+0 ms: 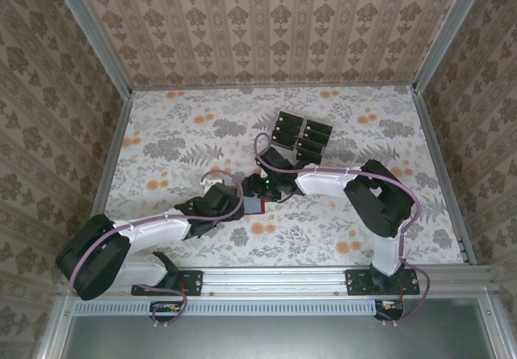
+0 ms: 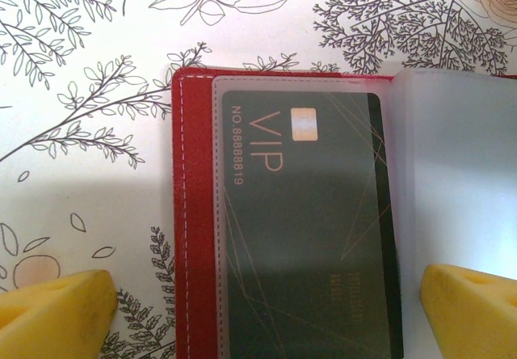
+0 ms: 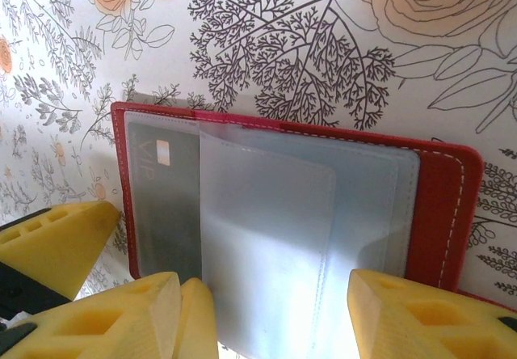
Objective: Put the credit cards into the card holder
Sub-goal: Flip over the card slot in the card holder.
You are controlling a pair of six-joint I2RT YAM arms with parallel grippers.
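The card holder (image 2: 182, 213) lies open on the flowered table, its red cover framing clear sleeves (image 3: 266, 238). One black credit card (image 2: 307, 238), marked VIP, sits inside the left sleeve. My left gripper (image 2: 262, 318) is open wide, one yellow finger on each side of that page, touching nothing. My right gripper (image 3: 275, 327) is open over the loose clear sleeves, which stand between its fingers (image 3: 420, 318) without being pinched. Several more black credit cards (image 1: 295, 137) stand further back. In the top view the card holder (image 1: 255, 206) lies under both wrists.
The spare cards sit in a clear slotted rack (image 1: 311, 142) behind the right arm's wrist. Patterned walls close in the table on three sides, and a metal rail (image 1: 275, 278) runs along its near edge.
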